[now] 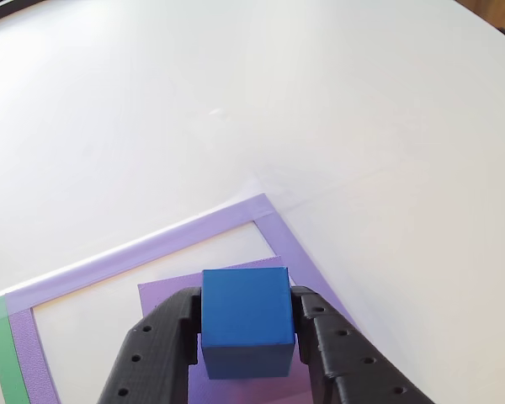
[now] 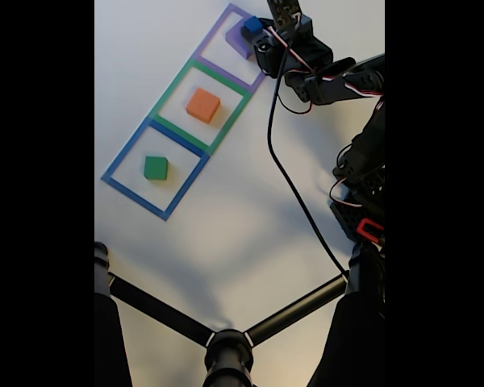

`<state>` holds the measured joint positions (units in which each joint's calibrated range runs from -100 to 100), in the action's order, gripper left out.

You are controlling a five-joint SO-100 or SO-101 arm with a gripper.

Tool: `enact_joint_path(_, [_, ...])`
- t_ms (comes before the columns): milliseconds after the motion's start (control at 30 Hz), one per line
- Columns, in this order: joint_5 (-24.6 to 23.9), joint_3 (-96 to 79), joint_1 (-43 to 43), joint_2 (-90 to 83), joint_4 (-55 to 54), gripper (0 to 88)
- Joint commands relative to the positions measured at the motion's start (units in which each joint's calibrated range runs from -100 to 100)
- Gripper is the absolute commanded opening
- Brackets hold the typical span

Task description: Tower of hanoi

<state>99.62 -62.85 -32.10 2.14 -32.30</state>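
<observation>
Pinching the blue cube between its two black fingers, the gripper holds it right over the purple block, which lies inside the purple outline. In the other view the cube fills the 6 o'clock part of the picture, each finger pressed flat against one of its sides, and the purple block shows beneath and behind it toward 9 o'clock; whether the cube already rests on the block or hangs just above it I cannot tell. The fixed view puts the same pair at 12 o'clock, the cube over the purple block with the gripper and arm reaching in from 3 o'clock. Judging from this, the tower is far from built: the orange block sits alone in the green outline near the middle, and the green block sits alone in the blue outline between 9 and 10 o'clock, so three squares are occupied and many moves seem left. The fixed view gives what the close one lacks, namely the whole row of three squares, the two other blocks, the cable and a dark stand at 6 o'clock. The close view in turn shows the grip itself and the white table beyond the outline's corner.
</observation>
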Motion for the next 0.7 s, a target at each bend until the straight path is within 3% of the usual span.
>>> enact_joint_path(0, [0.4,5.0,0.3,1.8,-2.3,0.0])
enact_joint_path(667, [0.4,4.3,1.5,2.3,-3.3,0.0])
